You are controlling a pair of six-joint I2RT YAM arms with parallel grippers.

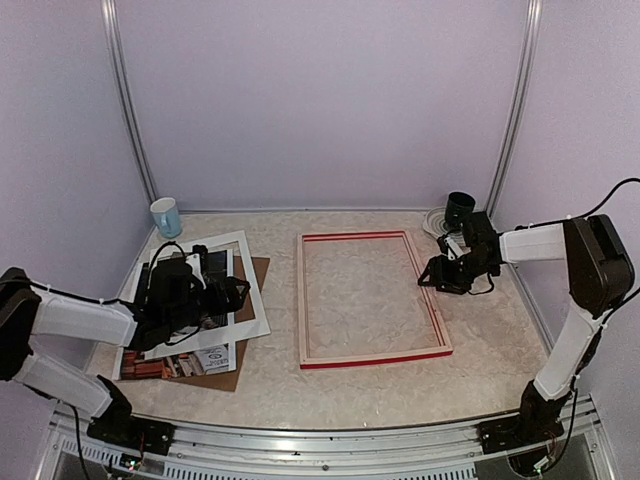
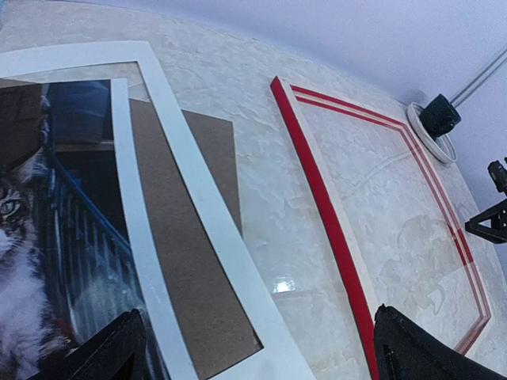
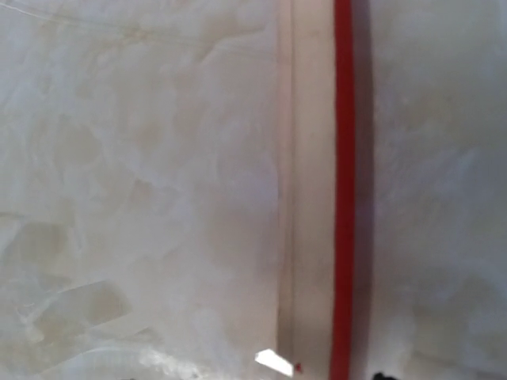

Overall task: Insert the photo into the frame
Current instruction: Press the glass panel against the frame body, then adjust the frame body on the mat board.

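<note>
Left wrist view: closest to you, the left gripper (image 2: 261,362) has its jaws fully spread and empty above the photo (image 2: 63,237), which lies with a white mat (image 2: 207,237) on a brown board (image 2: 178,261) beside the frame (image 2: 325,222), likely poised for a pickup. Right wrist view: only a frame rail directly below. Top view: the right gripper (image 1: 431,275) hovers at the frame's right rail, perhaps to steady it; it is part open.

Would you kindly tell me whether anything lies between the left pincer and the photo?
Yes: the white mat lies over the photo, its border crossing the print beneath the open left pincer.
</note>
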